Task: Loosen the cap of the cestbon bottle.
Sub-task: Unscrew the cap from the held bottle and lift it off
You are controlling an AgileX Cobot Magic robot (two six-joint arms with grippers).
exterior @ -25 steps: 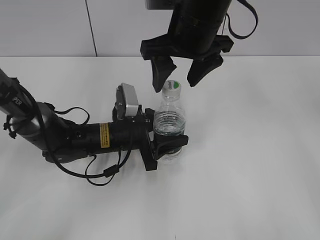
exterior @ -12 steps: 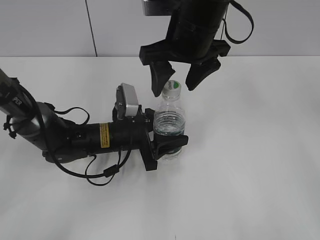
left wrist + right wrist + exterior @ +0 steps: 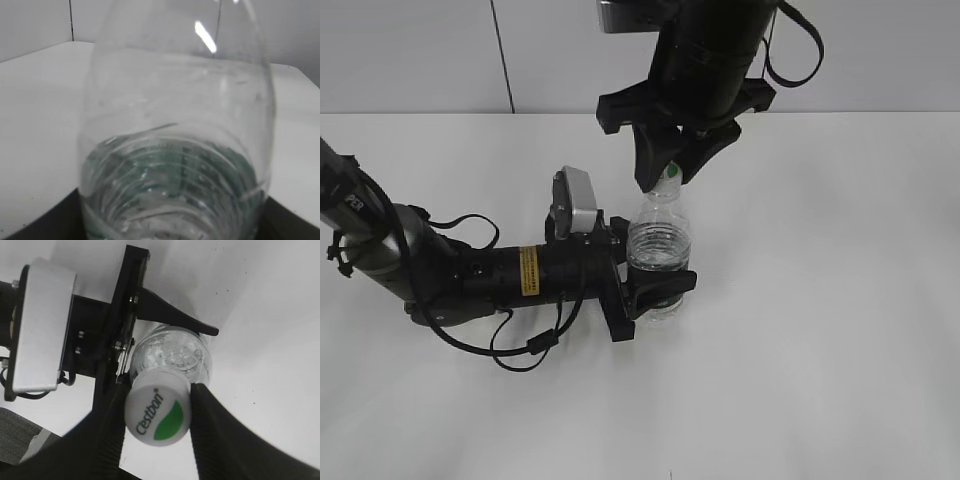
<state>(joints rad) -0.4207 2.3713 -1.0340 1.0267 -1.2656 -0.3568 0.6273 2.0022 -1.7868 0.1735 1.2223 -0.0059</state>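
White cap sits gripped between the right pincer fingers, above the bottle that the left pincer clamps upright on the table, so twist gently without tilting.

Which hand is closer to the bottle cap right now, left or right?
Right. The right hand has its fingers against both sides of the cap, from above. The left hand grips the cestbon bottle lower down, around its body.
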